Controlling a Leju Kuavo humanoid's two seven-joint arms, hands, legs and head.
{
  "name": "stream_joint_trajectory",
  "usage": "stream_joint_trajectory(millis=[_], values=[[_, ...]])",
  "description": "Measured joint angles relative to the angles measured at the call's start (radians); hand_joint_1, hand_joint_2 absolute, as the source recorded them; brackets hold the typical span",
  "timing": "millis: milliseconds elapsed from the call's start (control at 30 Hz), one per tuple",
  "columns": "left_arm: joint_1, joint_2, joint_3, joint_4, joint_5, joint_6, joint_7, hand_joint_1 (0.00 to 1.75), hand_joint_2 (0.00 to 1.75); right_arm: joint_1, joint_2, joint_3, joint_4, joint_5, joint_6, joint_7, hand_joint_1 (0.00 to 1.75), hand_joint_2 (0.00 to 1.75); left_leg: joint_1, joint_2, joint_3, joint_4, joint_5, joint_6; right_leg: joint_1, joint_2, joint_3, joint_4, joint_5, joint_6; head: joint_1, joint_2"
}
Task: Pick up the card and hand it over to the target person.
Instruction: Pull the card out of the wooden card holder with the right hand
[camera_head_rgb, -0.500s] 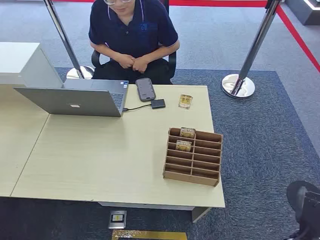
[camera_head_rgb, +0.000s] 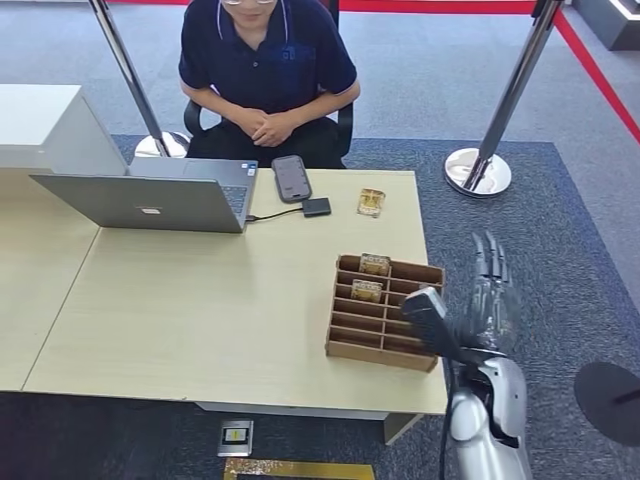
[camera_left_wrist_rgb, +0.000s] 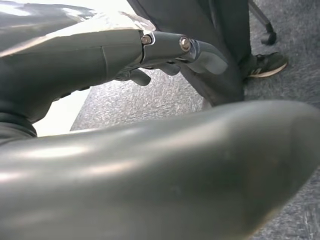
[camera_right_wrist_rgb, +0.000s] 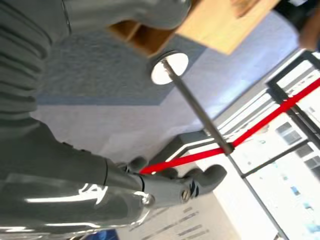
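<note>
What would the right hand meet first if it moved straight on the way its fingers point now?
Probably nothing close: the right hand points beyond the table edge, beside the wooden organizer, toward the stanchion base. Depth is unclear.

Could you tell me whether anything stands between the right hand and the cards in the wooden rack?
Nothing visible does. The right hand hovers open beside the rack, whose slots are open on top; the cards sit at its far end.

Pale wood desk (camera_head_rgb: 189, 320) on blue-grey carpet (camera_head_rgb: 528, 280), red floor line (camera_head_rgb: 596, 75)
</note>
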Motion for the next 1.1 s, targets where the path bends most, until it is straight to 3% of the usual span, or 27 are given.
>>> stream_joint_trajectory(millis=[333,467,567,700,800,967,1100], values=[[0.001,-0.003,-0.006,0.000,-0.008,0.002,-0.005,0.00,0.00,-0.006,-0.013,0.061,-0.021,0.020,0.029,0.076,1.45,1.75,0.000,-0.001,-0.001,0.000,0.001,-0.001,0.000,0.000,0.001,0.000,0.000,0.000,0.000,0.000],[0.001,-0.003,-0.007,0.000,-0.007,0.002,-0.002,0.00,0.00,-0.002,-0.022,0.069,-0.033,0.034,0.035,0.101,1.39,1.75,0.000,-0.002,0.000,0.000,0.001,-0.001,0.000,-0.001,0.002,0.000,0.000,0.000,0.000,0.000],[0.002,-0.003,-0.007,0.000,-0.006,0.002,0.002,0.00,0.00,-0.010,-0.025,0.073,-0.022,0.043,0.043,0.117,1.19,1.75,0.000,-0.002,0.000,0.000,0.001,-0.001,0.000,-0.001,0.001,0.000,0.000,0.000,0.000,0.000],[0.001,-0.005,-0.008,-0.001,-0.002,0.004,0.004,0.00,0.00,-0.034,-0.020,0.081,0.020,0.050,0.051,0.134,0.54,1.75,0.000,-0.001,0.000,0.000,0.001,-0.001,0.000,0.000,0.001,0.000,0.000,0.000,0.000,0.000],[0.001,-0.005,-0.007,-0.001,-0.001,0.005,0.002,0.00,0.00,-0.045,-0.017,0.082,0.039,0.059,0.050,0.148,0.38,1.75,0.000,-0.001,-0.001,0.000,0.001,-0.001,0.000,0.000,0.001,0.000,0.001,0.000,0.000,0.000],[0.001,-0.005,-0.009,0.000,-0.003,0.005,0.002,0.00,0.00,-0.055,-0.010,0.086,0.054,0.080,0.050,0.171,0.40,1.75,0.000,0.000,-0.001,0.000,0.001,-0.001,0.000,0.000,0.001,0.000,0.001,0.000,0.000,0.000],[0.001,-0.005,-0.011,0.001,-0.005,0.003,0.004,0.00,0.00,-0.059,-0.007,0.091,0.070,0.102,0.054,0.195,0.52,1.75,0.000,-0.001,0.000,0.000,0.001,-0.001,0.000,0.000,0.001,0.000,0.000,0.000,0.000,0.000]])
